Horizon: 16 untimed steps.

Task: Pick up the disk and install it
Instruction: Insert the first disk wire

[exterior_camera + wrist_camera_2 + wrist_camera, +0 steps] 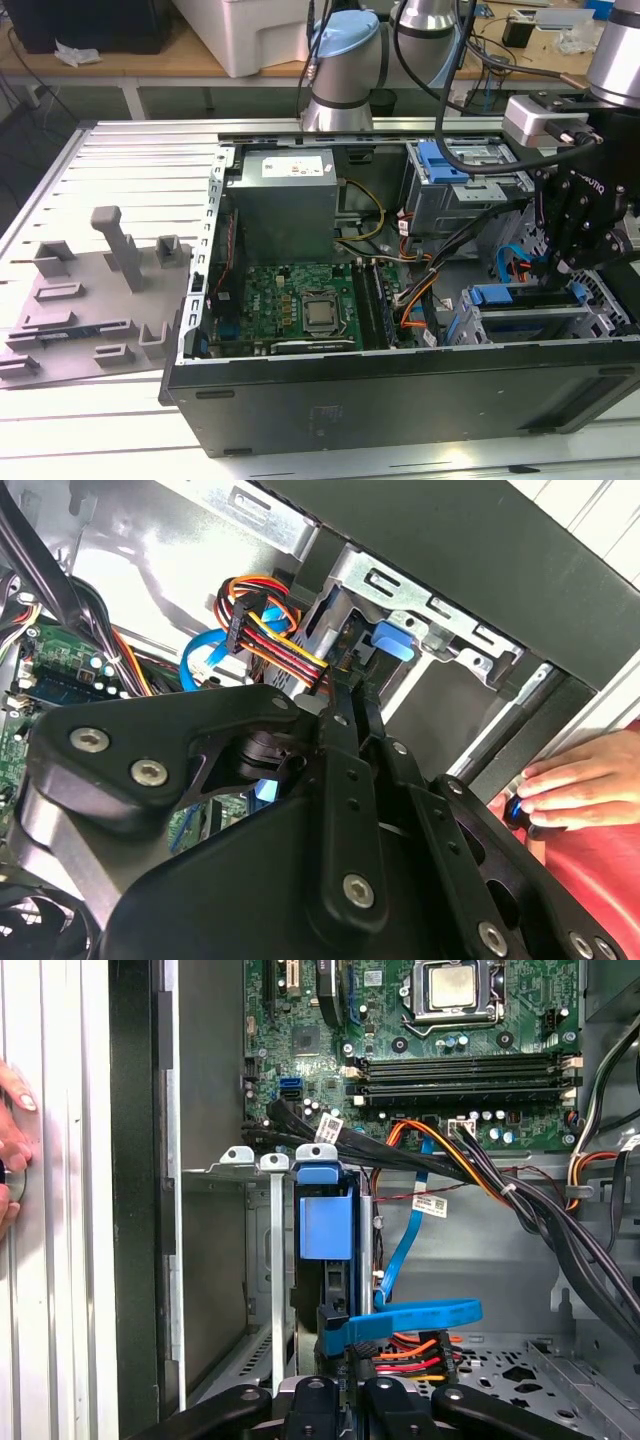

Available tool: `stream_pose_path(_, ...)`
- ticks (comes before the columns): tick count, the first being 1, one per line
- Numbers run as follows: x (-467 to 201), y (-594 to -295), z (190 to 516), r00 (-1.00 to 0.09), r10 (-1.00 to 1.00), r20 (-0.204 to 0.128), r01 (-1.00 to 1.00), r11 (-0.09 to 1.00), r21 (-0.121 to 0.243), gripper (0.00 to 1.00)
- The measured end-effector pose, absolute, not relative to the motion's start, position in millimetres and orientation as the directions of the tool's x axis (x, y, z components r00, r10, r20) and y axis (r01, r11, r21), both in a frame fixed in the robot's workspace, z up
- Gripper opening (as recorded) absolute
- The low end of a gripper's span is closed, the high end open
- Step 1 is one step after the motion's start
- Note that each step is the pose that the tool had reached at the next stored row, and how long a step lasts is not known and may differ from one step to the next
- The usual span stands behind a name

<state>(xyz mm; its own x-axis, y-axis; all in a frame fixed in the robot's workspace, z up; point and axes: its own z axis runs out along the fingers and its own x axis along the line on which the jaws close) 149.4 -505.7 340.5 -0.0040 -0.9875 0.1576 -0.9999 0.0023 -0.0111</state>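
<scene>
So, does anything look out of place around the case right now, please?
A person's hand lies just outside the computer case, near the drive bay where the gripper is; odd in a robot's workspace. Nothing else looks damaged or askew.

Open computer case (400, 400) lies on slatted table (130, 150). Exterior view: motherboard (300, 305) inside case; power supply box (285, 205) at its 12 o'clock, drive cage (455, 190) at 2 o'clock. Grey plastic fixture (90, 300) at 9 o'clock of case, apart.
</scene>
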Motion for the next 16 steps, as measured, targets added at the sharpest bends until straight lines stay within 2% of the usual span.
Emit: stream_pose_path(16,150.6,-505.7,337.2,-0.004,-0.987,0.158,-1.000,0.002,-0.011,0.17)
